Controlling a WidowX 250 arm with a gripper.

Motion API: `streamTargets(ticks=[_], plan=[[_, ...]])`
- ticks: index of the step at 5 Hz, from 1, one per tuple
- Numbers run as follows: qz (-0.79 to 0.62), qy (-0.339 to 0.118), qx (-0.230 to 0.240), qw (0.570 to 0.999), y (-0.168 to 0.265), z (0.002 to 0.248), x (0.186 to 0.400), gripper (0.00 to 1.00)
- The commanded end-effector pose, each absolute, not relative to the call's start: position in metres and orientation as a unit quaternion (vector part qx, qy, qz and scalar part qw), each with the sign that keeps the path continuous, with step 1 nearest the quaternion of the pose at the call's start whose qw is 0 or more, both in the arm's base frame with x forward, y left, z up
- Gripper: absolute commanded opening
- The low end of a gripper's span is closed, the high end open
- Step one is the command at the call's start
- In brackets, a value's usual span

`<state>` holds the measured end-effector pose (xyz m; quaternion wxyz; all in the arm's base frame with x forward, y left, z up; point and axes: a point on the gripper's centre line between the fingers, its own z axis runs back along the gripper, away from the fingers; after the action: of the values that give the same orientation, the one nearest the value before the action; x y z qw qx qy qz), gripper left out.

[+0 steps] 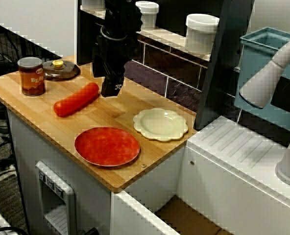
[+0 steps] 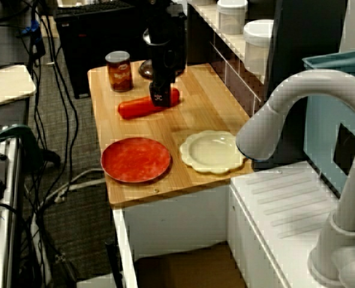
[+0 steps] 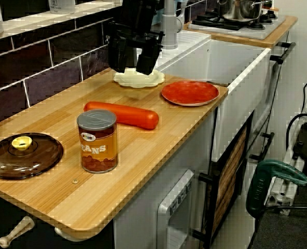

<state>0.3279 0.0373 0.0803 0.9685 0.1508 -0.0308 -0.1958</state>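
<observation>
My black gripper (image 3: pixel 131 67) hangs open a little above the wooden counter (image 1: pixel 47 117), its two fingers (image 3: pixel 117 57) apart with nothing between them. In the view from the counter's front the gripper (image 1: pixel 110 92) is just past the right end of a long orange-red sausage (image 1: pixel 76 99). Seen from over the sink, the gripper (image 2: pixel 160 101) overlaps that end of the sausage (image 2: pixel 143 108). From the low view at the counter's end the sausage (image 3: pixel 122 114) lies flat below and nearer than the fingers. Whether a finger touches it I cannot tell.
A red plate (image 1: pixel 107 146) and a cream scalloped plate (image 1: pixel 160 123) lie near the counter's sink end. A bean can (image 1: pixel 31 76) and a brown glass lid (image 1: pixel 60 69) stand at the other end. White jars (image 1: pixel 202 32) line the shelf above the tiled wall; a tap (image 2: pixel 297 120) arches over the sink.
</observation>
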Motion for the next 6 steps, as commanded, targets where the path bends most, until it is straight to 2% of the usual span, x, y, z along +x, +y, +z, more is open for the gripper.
streamTargets(ticks=[1, 3, 4, 6], plan=[[-0.196, -0.031, 0.151, 0.968, 0.037, 0.08, 0.328, 1.0], [-0.178, -0.002, 0.14, 0.974, 0.06, 0.077, 0.327, 1.0], [-0.153, -0.007, 0.143, 0.978, 0.072, 0.085, 0.323, 1.0], [-0.051, -0.012, 0.106, 0.993, 0.104, 0.083, 0.312, 1.0]])
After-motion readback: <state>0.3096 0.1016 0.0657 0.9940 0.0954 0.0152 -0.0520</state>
